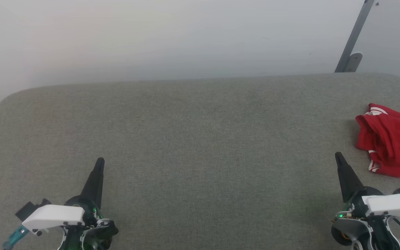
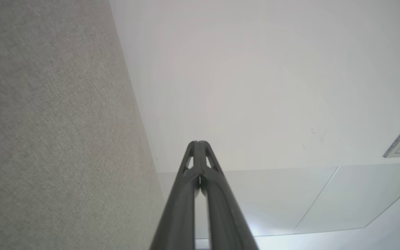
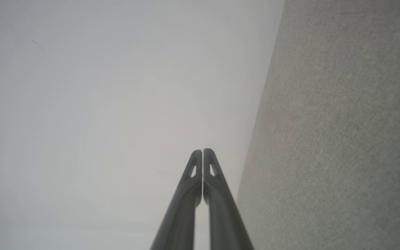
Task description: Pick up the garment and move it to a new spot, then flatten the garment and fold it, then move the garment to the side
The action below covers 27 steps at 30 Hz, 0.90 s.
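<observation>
The garment (image 1: 391, 140), red with white striped trim, lies crumpled at the right edge of the grey fabric surface (image 1: 200, 139), partly cut off by the head view's border. My right gripper (image 1: 339, 156) stands shut and empty at the lower right, just left of and nearer than the garment, not touching it. My left gripper (image 1: 100, 161) is shut and empty at the lower left, far from the garment. In the wrist views, the left gripper (image 2: 197, 143) and the right gripper (image 3: 202, 150) each show their tips pressed together, with nothing between them.
A pale wall (image 1: 172, 38) rises behind the surface's far edge. A grey metal bracket (image 1: 352, 45) leans at the back right. The surface's rounded corner (image 1: 9, 99) sits at the far left.
</observation>
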Motion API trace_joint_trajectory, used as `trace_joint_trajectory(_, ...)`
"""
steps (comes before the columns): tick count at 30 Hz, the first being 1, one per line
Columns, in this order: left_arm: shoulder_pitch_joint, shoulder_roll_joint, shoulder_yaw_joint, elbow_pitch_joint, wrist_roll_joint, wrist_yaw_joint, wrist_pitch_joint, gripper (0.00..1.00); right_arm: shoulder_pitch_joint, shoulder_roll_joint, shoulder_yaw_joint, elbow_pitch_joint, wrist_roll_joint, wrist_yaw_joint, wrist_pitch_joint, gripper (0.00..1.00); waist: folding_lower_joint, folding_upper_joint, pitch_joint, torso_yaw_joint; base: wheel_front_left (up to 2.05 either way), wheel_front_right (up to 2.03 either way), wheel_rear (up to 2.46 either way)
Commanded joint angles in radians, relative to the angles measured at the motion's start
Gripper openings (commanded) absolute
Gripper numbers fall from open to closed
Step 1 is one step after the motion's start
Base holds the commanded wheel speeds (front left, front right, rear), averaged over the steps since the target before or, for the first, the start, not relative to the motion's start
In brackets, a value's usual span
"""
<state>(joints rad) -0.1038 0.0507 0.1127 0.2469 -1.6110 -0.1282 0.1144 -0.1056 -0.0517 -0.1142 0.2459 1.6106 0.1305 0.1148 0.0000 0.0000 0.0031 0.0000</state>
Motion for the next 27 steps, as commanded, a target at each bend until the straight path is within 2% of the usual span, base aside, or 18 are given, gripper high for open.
trace_joint_trajectory(1, -0.011, -0.003, 0.003, -0.003, -0.003, -0.005, 0.003, 0.0, -0.006, 0.004, -0.001, -0.004, 0.004, 0.0, 0.003, 0.0, 0.0, 0.0, 0.0, 0.0, 0.0, 0.0, 0.0)
trace_joint_trajectory(27, -0.011, -0.003, 0.003, -0.003, -0.004, -0.004, 0.003, 0.0, -0.006, 0.004, -0.001, -0.004, 0.004, 0.0, 0.003, 0.0, 0.0, 0.0, 0.0, 0.0, 0.0, 0.0, 0.0)
